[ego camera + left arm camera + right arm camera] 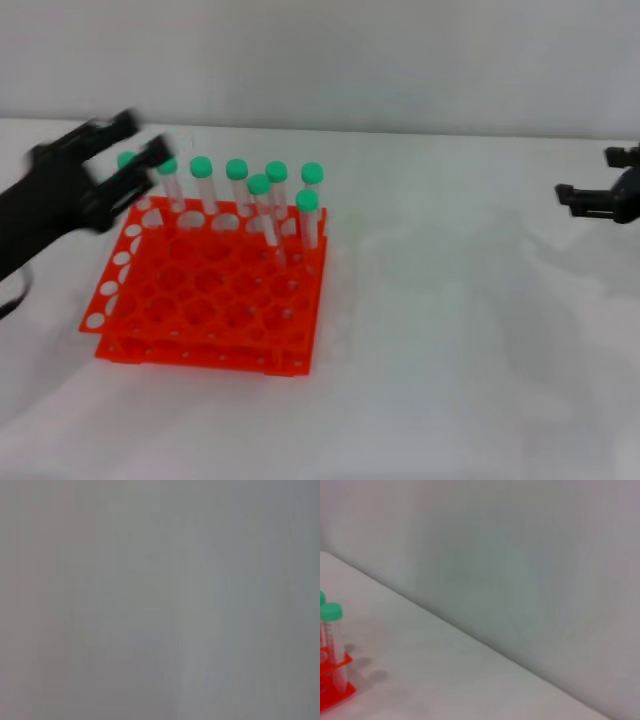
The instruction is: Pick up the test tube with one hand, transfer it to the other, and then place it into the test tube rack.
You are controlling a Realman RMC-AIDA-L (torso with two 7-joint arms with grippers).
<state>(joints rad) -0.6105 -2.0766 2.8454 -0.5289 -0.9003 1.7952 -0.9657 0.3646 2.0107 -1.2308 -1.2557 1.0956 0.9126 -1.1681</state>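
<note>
- We are seeing the red test tube rack (210, 295) sitting on the white table (470, 350), left of centre in the head view, with a cluster of green-capped test tubes (262, 205) standing upright in its far rows.
- The near rows of holes are standing empty, so free slots are available on the side closest to us.
- The left gripper (135, 160) is hovering at the rack's far left corner, well above the caps. Its dark fingers look spread, with a clear, green-capped tube (168, 180) showing in the gap; they are above it, not touching it.
- That tube is standing upright and appears seated in the rack, which would fit either a tube just set down or one about to be lifted out; we are not deciding between them.
- The right gripper (585, 198) is hanging well apart at the right edge, above bare table; its jaws are standing released, holding nothing.
- We are finding no tube lying loose on the table.
- The right wrist view is catching only the rack's corner and two capped tubes (332, 640); the left wrist view is showing nothing legible.
</note>
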